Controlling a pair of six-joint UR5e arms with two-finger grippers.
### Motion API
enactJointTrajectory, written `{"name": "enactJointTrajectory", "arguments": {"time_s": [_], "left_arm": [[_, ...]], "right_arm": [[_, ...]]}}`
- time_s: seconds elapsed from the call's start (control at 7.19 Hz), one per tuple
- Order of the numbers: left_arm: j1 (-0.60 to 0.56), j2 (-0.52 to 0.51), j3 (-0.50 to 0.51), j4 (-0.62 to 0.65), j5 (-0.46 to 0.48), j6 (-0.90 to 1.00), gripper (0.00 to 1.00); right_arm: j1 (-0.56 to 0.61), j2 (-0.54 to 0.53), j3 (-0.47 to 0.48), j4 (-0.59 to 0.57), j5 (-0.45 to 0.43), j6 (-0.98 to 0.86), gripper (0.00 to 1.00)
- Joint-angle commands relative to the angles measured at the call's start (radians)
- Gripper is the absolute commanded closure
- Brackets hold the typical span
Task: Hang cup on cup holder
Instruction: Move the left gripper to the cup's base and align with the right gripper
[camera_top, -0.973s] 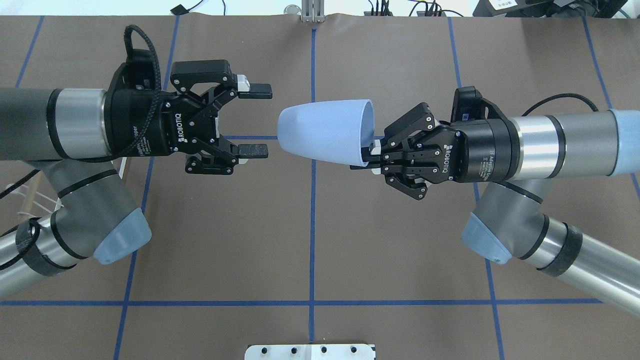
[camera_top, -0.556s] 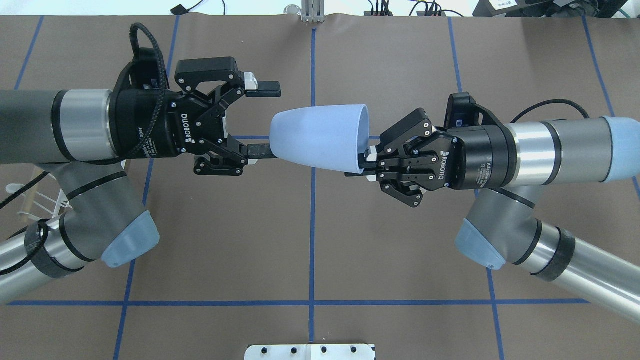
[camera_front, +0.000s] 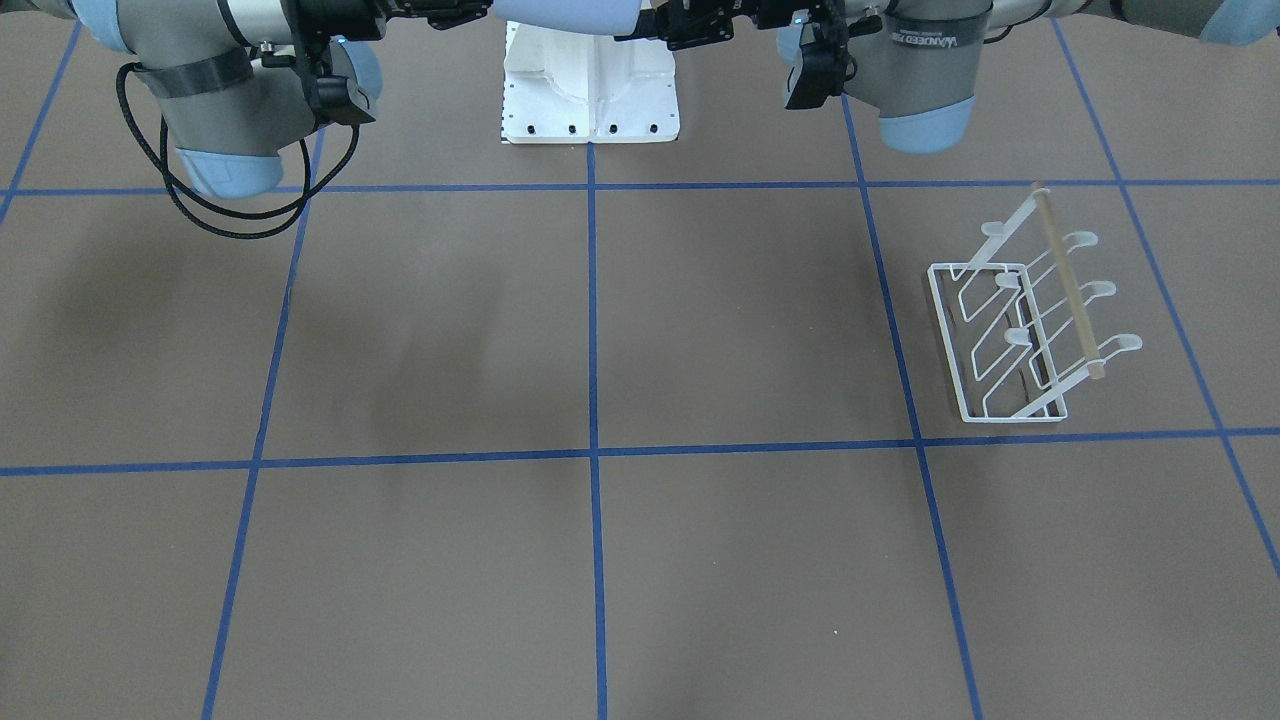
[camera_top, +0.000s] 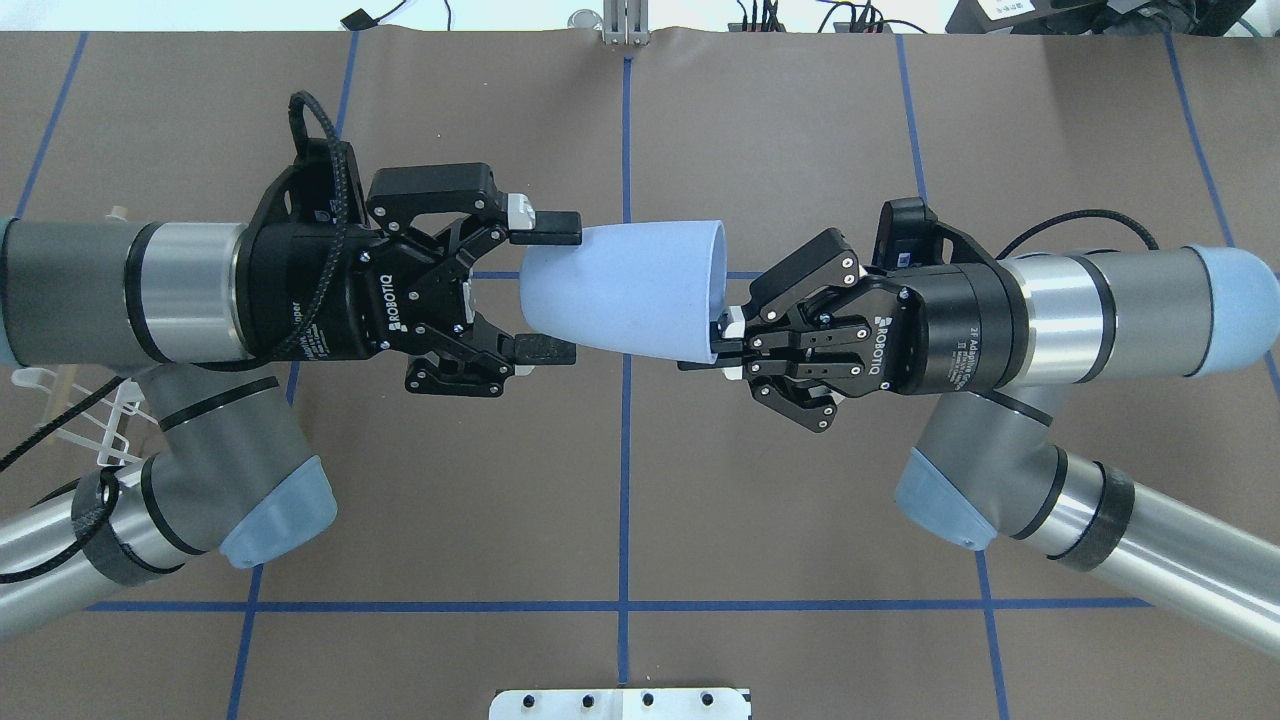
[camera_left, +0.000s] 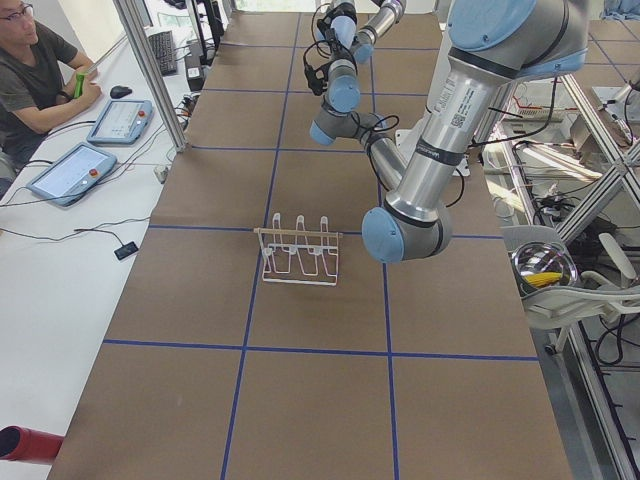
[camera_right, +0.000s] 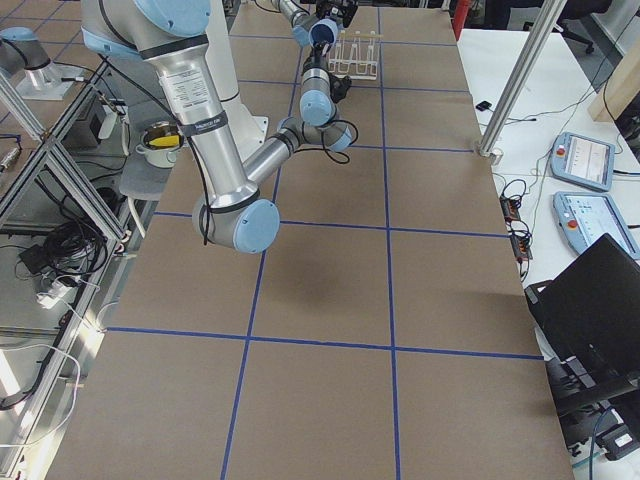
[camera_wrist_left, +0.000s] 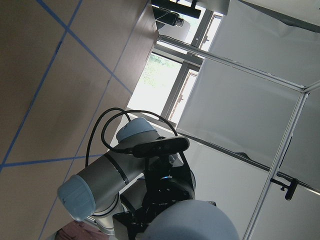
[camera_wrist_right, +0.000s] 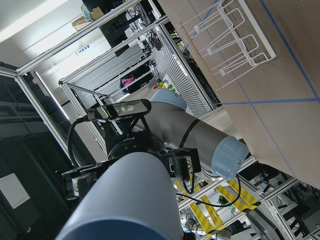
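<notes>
The light blue cup (camera_top: 630, 290) lies horizontal in the air above the table, rim toward my right arm. My right gripper (camera_top: 716, 346) is shut on the lower part of its rim. My left gripper (camera_top: 556, 288) is open, and its fingers (camera_top: 548, 225) stand on either side of the cup's narrow base; I cannot tell whether they touch it. The cup's base fills the bottom of the left wrist view (camera_wrist_left: 192, 222), and its side the right wrist view (camera_wrist_right: 125, 200). The white wire cup holder (camera_front: 1020, 330) with its wooden bar stands empty on the table on my left, partly hidden under my left arm (camera_top: 95, 425).
The brown table (camera_top: 800, 120) bears a blue tape grid. The robot's white base plate (camera_front: 590, 90) sits at the near edge. In the exterior left view, an operator (camera_left: 30, 70) sits with tablets (camera_left: 70, 172) beyond the table's far side, and a metal bowl (camera_left: 543, 268) is behind the robot.
Both arms have moved toward each other. The cup has shifted left, and my left gripper's open fingers, earlier apart from it, now stand on either side of its base.
</notes>
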Motion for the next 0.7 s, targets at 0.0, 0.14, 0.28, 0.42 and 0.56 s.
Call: {"name": "enactJointTrajectory", "arguments": {"time_s": [0.0,0.14,0.28,0.42,0.56], "left_arm": [[0.009,-0.001,0.002,-0.048,0.032,-0.011,0.03],[0.024,-0.001,0.002,-0.066,0.07,-0.011,0.03],[0.029,0.001,0.005,-0.075,0.075,-0.009,0.03],[0.029,0.001,0.011,-0.077,0.075,-0.009,0.03],[0.031,0.002,0.012,-0.077,0.075,-0.009,0.03]], "right_arm": [[-0.001,0.001,-0.044,0.085,-0.003,0.021,1.0],[-0.001,0.001,-0.05,0.097,-0.003,0.022,1.0],[-0.001,0.002,-0.05,0.108,-0.004,0.024,1.0],[-0.001,0.004,-0.05,0.117,-0.012,0.025,1.0],[-0.001,0.004,-0.05,0.127,-0.016,0.025,1.0]]}}
